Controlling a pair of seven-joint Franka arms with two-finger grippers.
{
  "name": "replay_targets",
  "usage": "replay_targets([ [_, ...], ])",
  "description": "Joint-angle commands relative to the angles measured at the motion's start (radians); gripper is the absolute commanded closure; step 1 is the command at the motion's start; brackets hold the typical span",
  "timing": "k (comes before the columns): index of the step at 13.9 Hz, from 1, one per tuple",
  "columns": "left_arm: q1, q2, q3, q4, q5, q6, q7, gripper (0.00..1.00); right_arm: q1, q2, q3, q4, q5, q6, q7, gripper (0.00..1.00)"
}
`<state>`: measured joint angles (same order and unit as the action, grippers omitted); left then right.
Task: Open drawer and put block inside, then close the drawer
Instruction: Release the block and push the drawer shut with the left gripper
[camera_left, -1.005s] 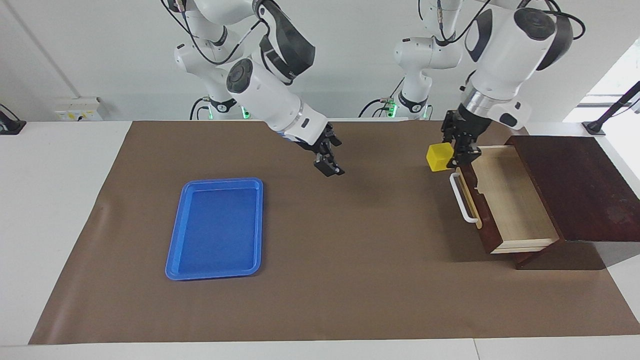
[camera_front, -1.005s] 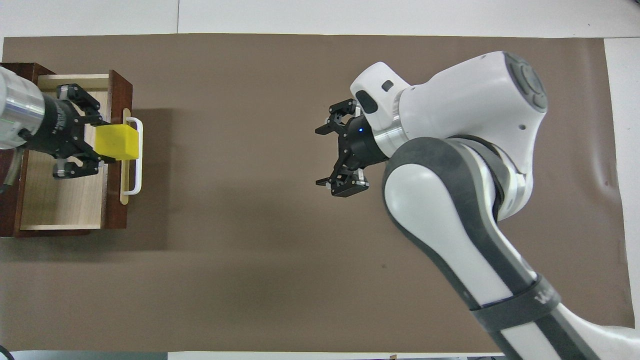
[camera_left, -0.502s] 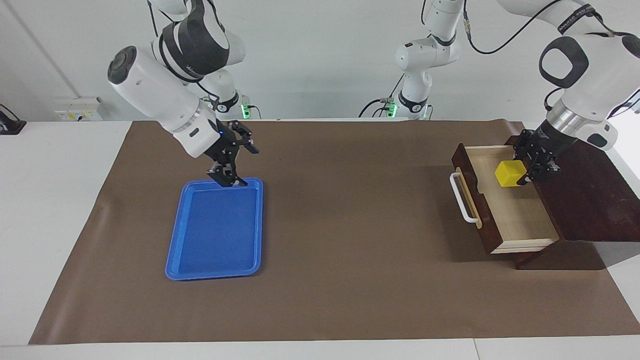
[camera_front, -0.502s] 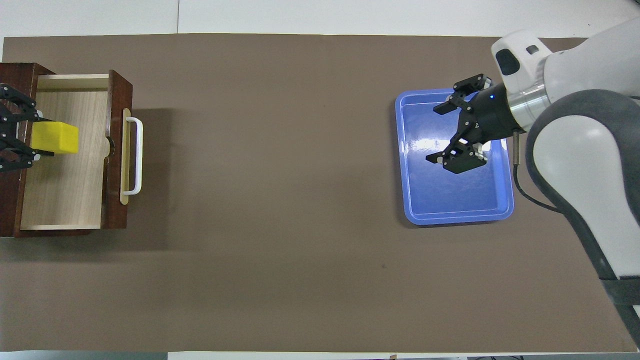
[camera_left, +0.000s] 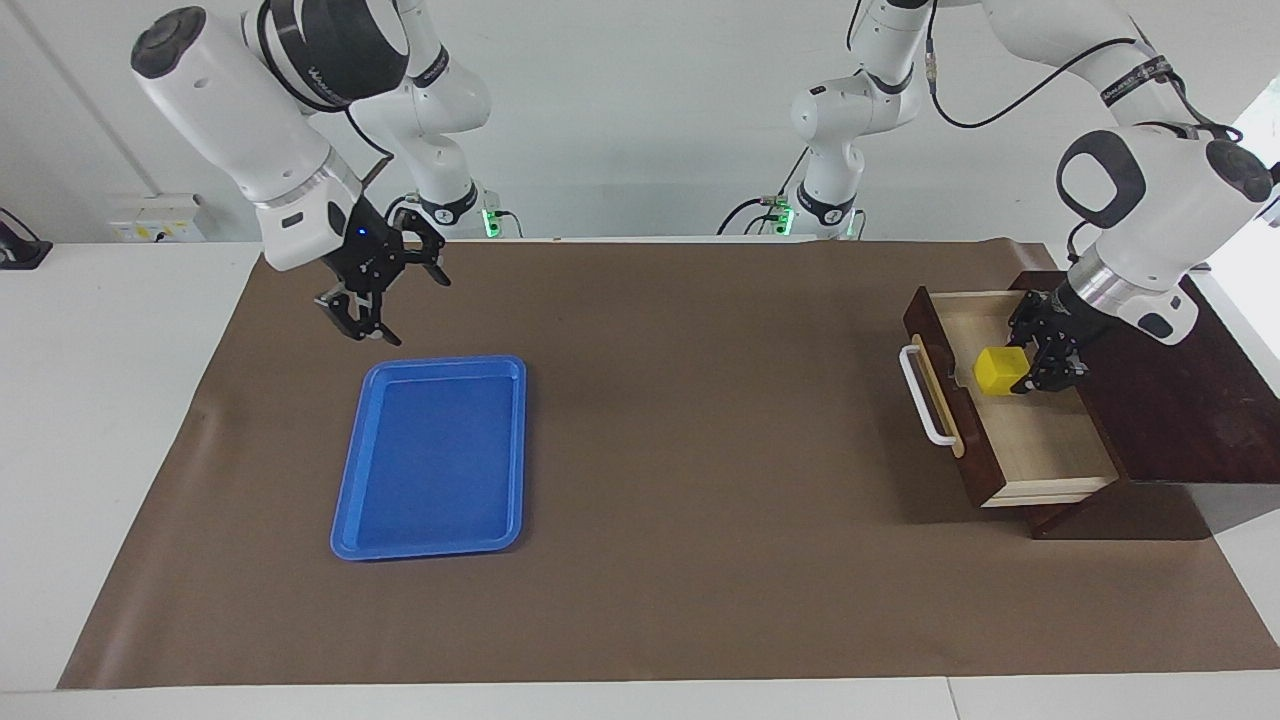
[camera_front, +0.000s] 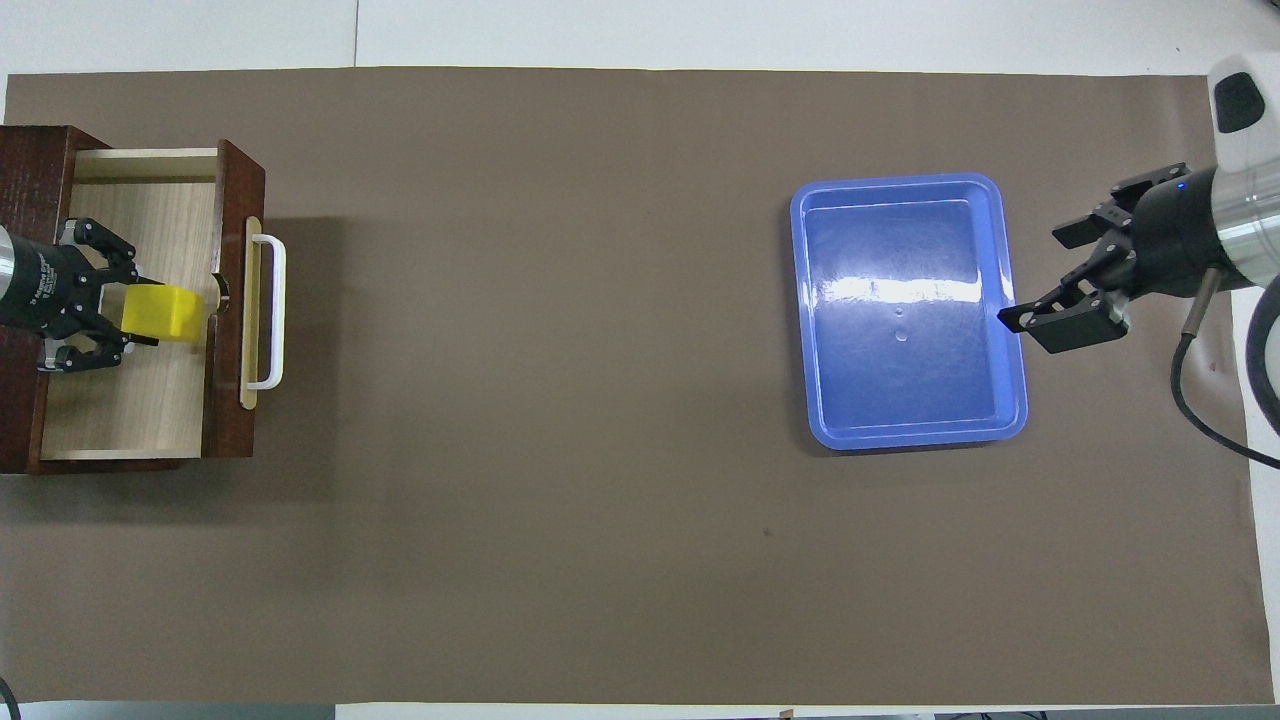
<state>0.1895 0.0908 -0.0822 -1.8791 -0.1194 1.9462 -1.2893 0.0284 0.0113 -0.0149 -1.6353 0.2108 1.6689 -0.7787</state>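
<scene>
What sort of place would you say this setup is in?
Probably a robotics lab: two arms mounted at a white table with a brown mat, set with props only, a blue tray and a small drawer.

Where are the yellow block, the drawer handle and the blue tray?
yellow block (camera_left: 1000, 370): facing view, its front face.
drawer handle (camera_left: 921, 397): facing view, middle of the white bar.
blue tray (camera_front: 815, 300): overhead view, its side rim.

No text, label, number or sign is readable; lettering on the arm bands is illegible.
</scene>
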Motion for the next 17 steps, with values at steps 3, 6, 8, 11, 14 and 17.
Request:
replay_targets([
  [3,0.011,-0.065,-0.002,-0.080,0.000,0.037,0.045,0.16,-0.019,-0.031,0.006,0.057,-0.187,-0.147,0.332,0.00],
  [6,-0.001,-0.049,-0.004,0.033,0.064,-0.051,0.036,0.00,-0.028,-0.033,0.001,0.072,-0.212,-0.227,0.563,0.00],
  [8,-0.042,-0.010,-0.013,0.174,0.061,-0.165,-0.013,0.00,-0.028,-0.034,0.000,0.081,-0.226,-0.258,0.677,0.00],
  [11,-0.191,0.003,-0.011,0.172,0.070,-0.139,-0.188,0.00,-0.031,-0.040,-0.016,0.078,-0.228,-0.242,0.708,0.00],
  [14,-0.265,-0.006,-0.011,0.037,0.127,-0.029,-0.301,0.00,-0.031,-0.045,-0.017,0.058,-0.247,-0.200,0.719,0.00],
  [17,-0.236,0.001,-0.008,-0.026,0.159,0.055,-0.309,0.00,-0.038,-0.050,-0.014,0.055,-0.248,-0.193,0.702,0.00],
])
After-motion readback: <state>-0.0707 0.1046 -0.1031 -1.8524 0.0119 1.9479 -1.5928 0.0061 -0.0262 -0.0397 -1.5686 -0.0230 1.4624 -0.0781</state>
